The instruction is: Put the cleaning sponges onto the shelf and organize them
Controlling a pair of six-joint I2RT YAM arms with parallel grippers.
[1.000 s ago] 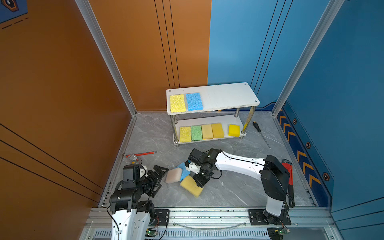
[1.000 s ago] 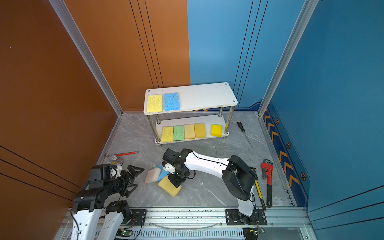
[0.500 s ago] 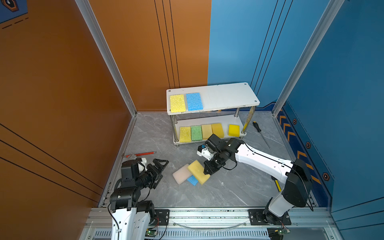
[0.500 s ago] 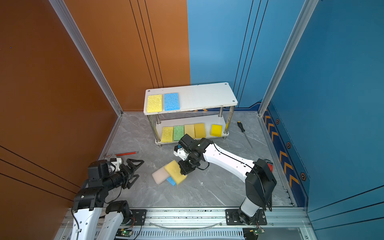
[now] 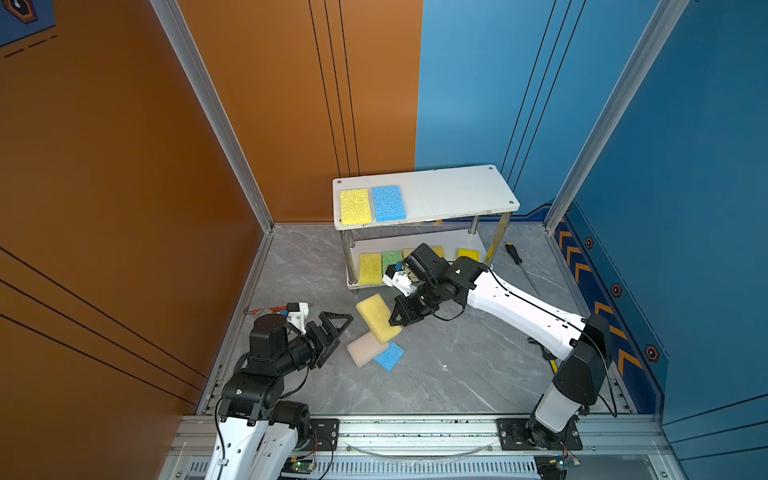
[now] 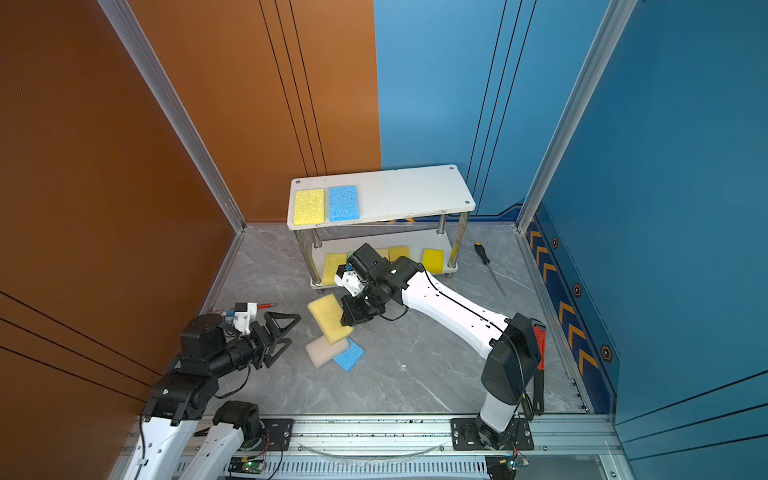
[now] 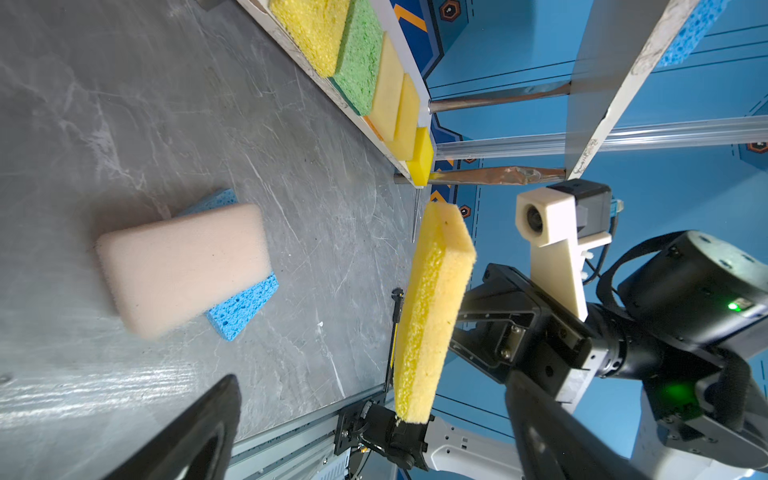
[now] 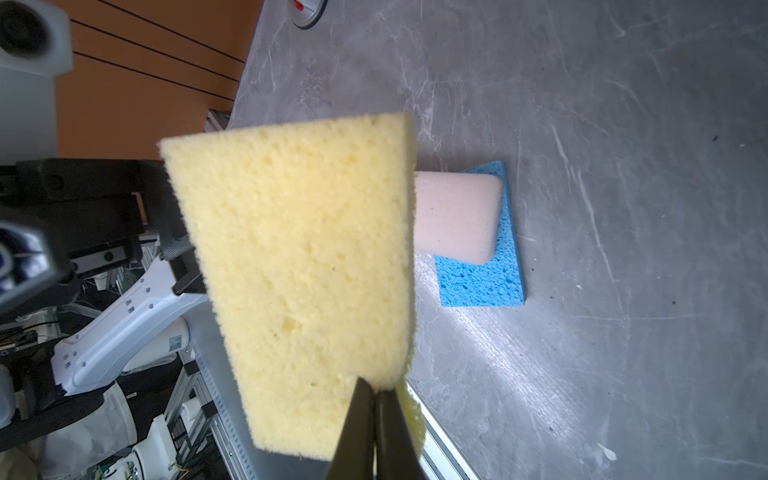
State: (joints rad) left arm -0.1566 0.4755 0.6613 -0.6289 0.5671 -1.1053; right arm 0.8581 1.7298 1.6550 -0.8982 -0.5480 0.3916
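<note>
Aloft on the near side of the shelf (image 5: 428,220), a thick yellow sponge (image 5: 376,318) hangs from the right gripper (image 5: 393,321), whose jaws are pressed together near one corner and squash the foam there. At near left, the left gripper (image 5: 338,337) hovers spread wide with nothing in it. It is well above the level of a pink sponge (image 5: 363,348) that lies on the floor (image 5: 457,365), partly over a blue sponge (image 5: 391,358). A yellow pad (image 5: 355,206) and a blue pad (image 5: 388,203) lie flat side by side at the left end of the top board (image 5: 457,195), whose right part is bare. A row (image 7: 357,54) of five sits on the lower board (image 5: 415,241). The foam looks light, soft and springy. It is unlikely to break or slip from a pinch, but from a corner grip it is apt to sag and swing, so it may land skewed. A hold at the middle of a long edge would probably carry it flatter. The pink sponge, resting on the blue one, looks the easier of the two to take first.
</note>
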